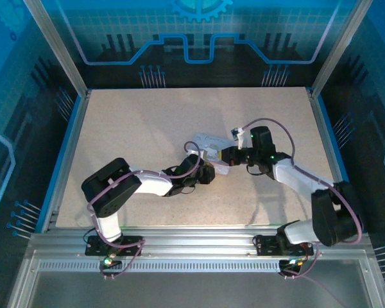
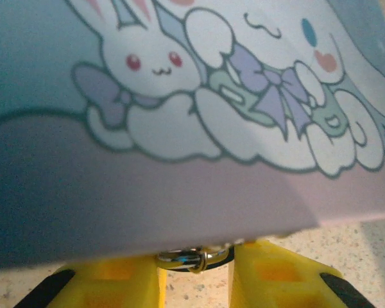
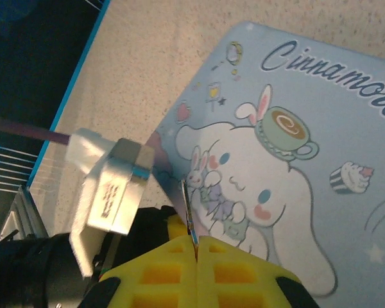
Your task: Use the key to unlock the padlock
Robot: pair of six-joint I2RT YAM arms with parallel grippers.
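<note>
- Yellow plastic fingers (image 3: 167, 260) of the right gripper (image 3: 197, 247), moulded in a waffle grid, are pressed together on the key (image 3: 188, 208). The key is a thin, dark metal sliver standing up from the seam between them.
- Its tip shows against the printed lid of the tin (image 3: 295, 160); whether it touches the lid cannot be told.
- On the left gripper (image 2: 196, 277), blocky yellow fingers (image 2: 112, 285) stand a narrow gap apart, closing on the padlock (image 2: 192, 260). Its curved, shiny silver shackle spans the gap, tucked under the tin's near edge, and its body cannot be made out.
- The tin is flat, rectangular and smooth, pale blue and pink, printed with a cartoon bunny and a long-eared white character.
- From above, the tin (image 1: 205, 142) lies just right of centre on the speckled beige table (image 1: 147, 128), with the left gripper (image 1: 210, 172) at its near side and the right gripper (image 1: 226, 156) at its right.
</note>
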